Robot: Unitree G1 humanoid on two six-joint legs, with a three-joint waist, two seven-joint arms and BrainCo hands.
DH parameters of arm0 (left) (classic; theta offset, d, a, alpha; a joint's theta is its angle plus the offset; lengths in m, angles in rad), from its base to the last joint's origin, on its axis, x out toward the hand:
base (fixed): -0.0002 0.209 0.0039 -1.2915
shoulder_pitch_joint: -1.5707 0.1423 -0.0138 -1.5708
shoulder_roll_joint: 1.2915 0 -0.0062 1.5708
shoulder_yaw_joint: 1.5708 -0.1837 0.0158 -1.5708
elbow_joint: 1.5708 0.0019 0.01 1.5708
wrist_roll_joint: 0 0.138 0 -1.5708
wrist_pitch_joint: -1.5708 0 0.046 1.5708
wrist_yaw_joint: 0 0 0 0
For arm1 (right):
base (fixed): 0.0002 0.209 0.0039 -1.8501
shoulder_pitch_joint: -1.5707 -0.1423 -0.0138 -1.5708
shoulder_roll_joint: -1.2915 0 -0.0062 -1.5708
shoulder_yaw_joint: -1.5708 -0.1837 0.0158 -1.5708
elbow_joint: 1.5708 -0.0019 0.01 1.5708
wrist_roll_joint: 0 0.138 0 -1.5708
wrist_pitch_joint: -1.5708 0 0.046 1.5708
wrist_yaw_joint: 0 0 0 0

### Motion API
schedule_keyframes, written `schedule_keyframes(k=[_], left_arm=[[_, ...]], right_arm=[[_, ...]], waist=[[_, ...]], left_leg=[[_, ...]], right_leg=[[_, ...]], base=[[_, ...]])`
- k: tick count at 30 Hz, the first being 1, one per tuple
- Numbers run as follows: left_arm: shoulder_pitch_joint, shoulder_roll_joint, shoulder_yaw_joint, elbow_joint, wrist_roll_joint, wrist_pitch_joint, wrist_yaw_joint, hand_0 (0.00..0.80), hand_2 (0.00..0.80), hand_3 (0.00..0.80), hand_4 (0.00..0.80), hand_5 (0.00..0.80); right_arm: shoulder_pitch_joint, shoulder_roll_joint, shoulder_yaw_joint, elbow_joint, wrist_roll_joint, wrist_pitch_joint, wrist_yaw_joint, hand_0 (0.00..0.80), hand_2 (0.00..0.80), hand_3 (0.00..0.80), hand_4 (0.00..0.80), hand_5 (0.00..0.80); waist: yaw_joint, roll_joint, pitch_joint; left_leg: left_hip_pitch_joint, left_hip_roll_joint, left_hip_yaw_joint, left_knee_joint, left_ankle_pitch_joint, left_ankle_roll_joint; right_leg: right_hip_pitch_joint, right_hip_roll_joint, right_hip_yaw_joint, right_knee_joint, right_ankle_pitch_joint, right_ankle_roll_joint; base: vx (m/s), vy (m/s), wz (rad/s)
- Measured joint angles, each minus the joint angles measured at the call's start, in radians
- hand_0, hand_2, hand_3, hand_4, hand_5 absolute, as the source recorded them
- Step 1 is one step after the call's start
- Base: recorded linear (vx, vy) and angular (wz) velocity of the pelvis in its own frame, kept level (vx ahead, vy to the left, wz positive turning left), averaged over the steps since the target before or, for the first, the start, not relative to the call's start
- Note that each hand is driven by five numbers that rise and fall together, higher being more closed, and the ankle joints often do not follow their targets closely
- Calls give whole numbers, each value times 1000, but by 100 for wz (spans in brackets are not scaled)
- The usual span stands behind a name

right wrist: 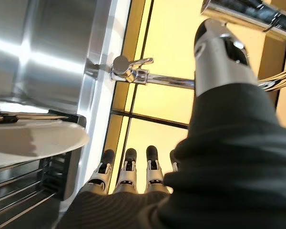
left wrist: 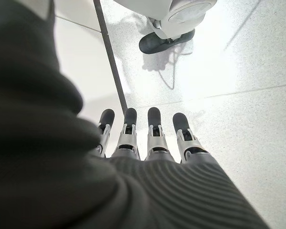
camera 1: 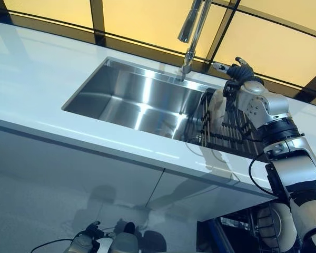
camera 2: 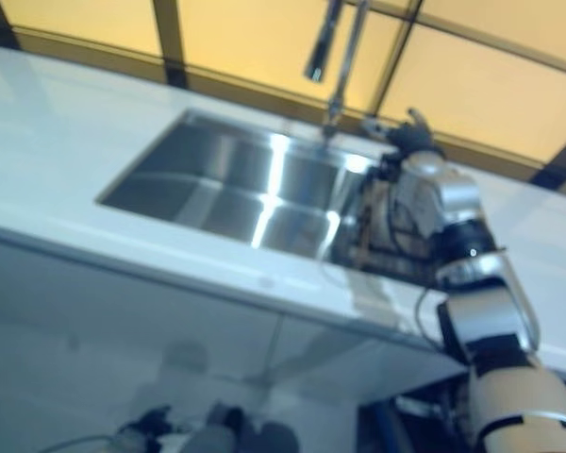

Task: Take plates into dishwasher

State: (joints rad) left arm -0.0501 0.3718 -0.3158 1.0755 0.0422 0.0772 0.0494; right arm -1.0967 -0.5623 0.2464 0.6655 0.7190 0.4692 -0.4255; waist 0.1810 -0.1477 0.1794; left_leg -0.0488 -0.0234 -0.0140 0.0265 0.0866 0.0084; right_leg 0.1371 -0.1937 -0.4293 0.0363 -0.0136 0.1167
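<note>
Warm amber backlight from windows [camera 1: 274, 47]; hard glare streaks on sink [camera 1: 142, 100] steel; right eye view soft; floor [left wrist: 238, 71] past fingers [left wrist: 154, 125] overexposed.

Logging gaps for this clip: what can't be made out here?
- White plates in the dark wire rack inside the steel sink: count hidden by the right arm, eye views.
- Dishwasher: only a cut-off corner, lower right of the left eye view.
- Left hand: idle near the floor; thumb tip out of the left wrist view.
</note>
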Motion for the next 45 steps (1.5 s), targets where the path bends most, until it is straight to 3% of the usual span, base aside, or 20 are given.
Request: schedule_keyframes(k=[13,45], left_arm=[[0,3,-8,0,-25,1,0,0,0,0,0,0],[-2,3,-28,2,-25,-4,-7,0,0,0,0,0]], right_arm=[[0,-7,-2,85,22,11,-17,0,0,0,0,0],[111,-7,-8,37,23,9,62,0,0,0,0,0]], waist=[[-2,0,0],[-30,19,-1]], left_leg=[[-1,1,3,5,-3,-1],[-14,21,40,20,-9,-2]], right_leg=[[-1,-1,1,6,-1,4],[-38,1,32,48,-8,-4]], base=[[0,0,0],[0,-2,-2]])
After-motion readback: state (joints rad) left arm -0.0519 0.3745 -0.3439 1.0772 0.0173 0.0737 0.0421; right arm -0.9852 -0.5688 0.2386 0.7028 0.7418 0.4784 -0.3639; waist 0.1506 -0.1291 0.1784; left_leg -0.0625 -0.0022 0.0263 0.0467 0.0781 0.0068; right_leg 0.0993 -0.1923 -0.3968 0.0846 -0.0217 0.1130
